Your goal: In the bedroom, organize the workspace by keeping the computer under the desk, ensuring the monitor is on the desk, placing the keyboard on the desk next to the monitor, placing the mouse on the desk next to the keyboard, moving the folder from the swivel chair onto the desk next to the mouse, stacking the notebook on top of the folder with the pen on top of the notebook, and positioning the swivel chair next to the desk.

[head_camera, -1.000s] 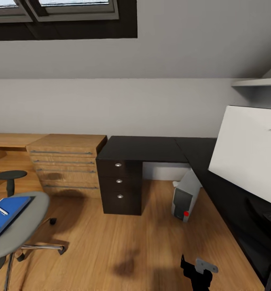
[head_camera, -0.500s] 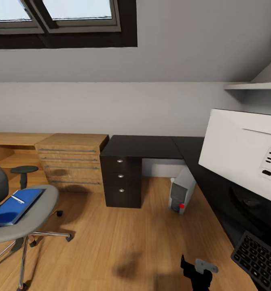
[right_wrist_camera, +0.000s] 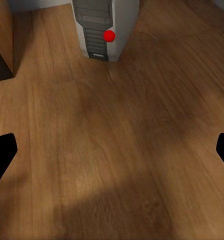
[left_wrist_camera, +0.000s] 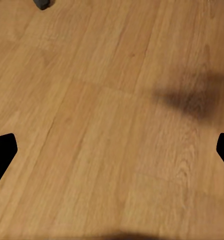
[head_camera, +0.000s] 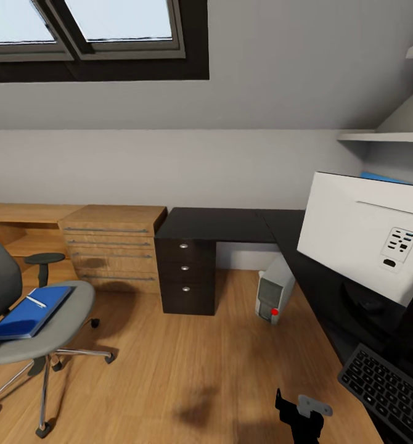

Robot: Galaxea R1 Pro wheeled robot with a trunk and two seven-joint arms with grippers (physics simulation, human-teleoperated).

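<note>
Both grippers — left [left_wrist_camera: 112, 150], right [right_wrist_camera: 112, 150] — spread wide over bare floor [left_wrist_camera: 117, 100]; folder [head_camera: 31, 310] on swivel chair [head_camera: 58, 324]; computer [head_camera: 273, 293] under desk [head_camera: 231, 223]

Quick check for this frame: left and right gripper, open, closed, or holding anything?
Left gripper: open, holding nothing, over bare wooden floor.
Right gripper: open, holding nothing, above the floor in front of the computer.

You see the blue folder [head_camera: 32, 311] flat on the grey swivel chair [head_camera: 28, 320], the white pen [head_camera: 36, 301] atop it. The computer [head_camera: 274, 290] stands under the black desk [head_camera: 231, 225]; the monitor [head_camera: 363, 237] and keyboard [head_camera: 388, 385] sit on it.
</note>
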